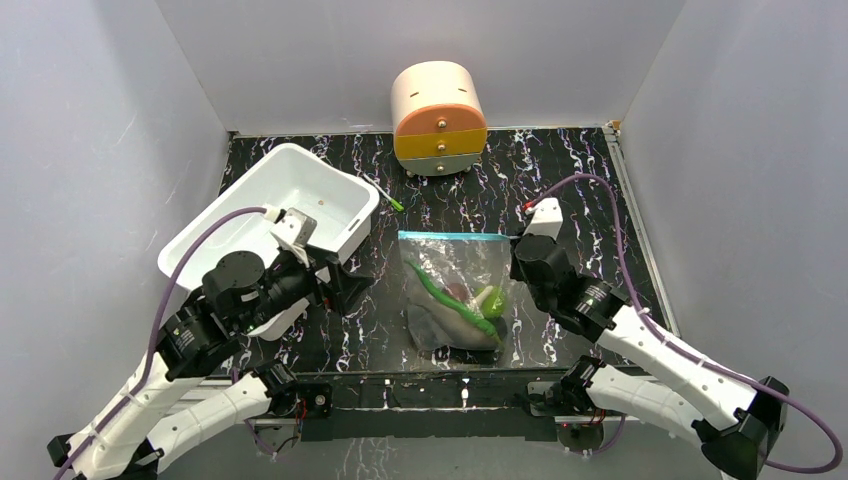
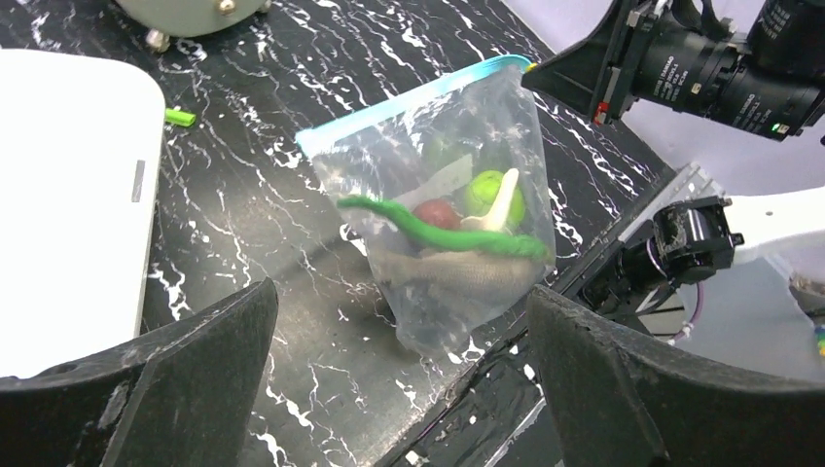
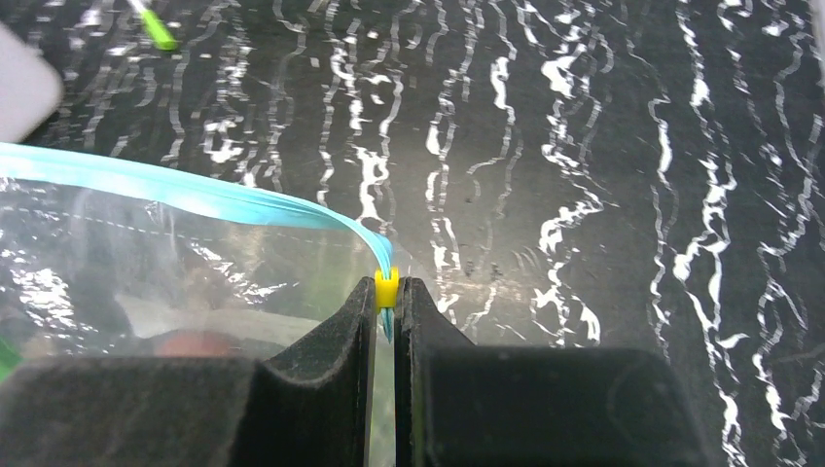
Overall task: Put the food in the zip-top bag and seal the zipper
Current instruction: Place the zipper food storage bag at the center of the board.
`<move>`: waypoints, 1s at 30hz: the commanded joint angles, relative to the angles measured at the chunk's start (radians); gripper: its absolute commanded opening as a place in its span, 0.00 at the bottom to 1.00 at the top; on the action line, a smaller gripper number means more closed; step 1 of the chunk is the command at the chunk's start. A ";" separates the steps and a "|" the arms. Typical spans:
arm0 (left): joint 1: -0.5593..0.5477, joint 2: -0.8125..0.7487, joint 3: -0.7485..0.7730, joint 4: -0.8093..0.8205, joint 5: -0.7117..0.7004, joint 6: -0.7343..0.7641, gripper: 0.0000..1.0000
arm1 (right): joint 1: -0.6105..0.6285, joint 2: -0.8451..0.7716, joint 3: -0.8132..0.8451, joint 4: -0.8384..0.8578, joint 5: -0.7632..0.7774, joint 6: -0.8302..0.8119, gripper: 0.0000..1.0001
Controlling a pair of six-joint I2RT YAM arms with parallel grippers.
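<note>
The clear zip-top bag (image 1: 455, 290) is held up over the middle of the table with the food inside: green pepper (image 1: 445, 297), lime-green fruit (image 1: 492, 300), dark ball (image 1: 456, 293) and grey-brown fish (image 1: 440, 328). In the left wrist view the bag (image 2: 448, 209) shows the pepper (image 2: 438, 233) and fruit (image 2: 491, 195). Its teal zipper (image 3: 185, 192) runs along the far edge. My right gripper (image 3: 387, 292) is shut on the zipper's yellow end tab (image 3: 386, 288) at the bag's right corner. My left gripper (image 2: 399, 379) is open and empty, left of the bag (image 1: 355, 285).
A white tub (image 1: 275, 215) stands at the back left, behind my left arm. A white pen with a green tip (image 1: 390, 197) lies beside it. A small round drawer unit (image 1: 438, 118) stands at the back centre. The table's near edge (image 1: 450, 380) runs just below the bag.
</note>
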 commanded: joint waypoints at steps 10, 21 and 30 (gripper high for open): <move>0.001 0.041 0.045 -0.184 -0.210 -0.263 0.98 | -0.186 0.166 0.062 -0.045 0.067 0.068 0.22; 0.001 0.075 0.070 -0.196 -0.205 -0.292 0.99 | -0.187 0.047 0.219 -0.182 -0.138 0.046 0.66; 0.001 0.079 0.228 -0.253 -0.240 -0.241 0.98 | -0.186 -0.050 0.424 -0.358 -0.416 0.060 0.98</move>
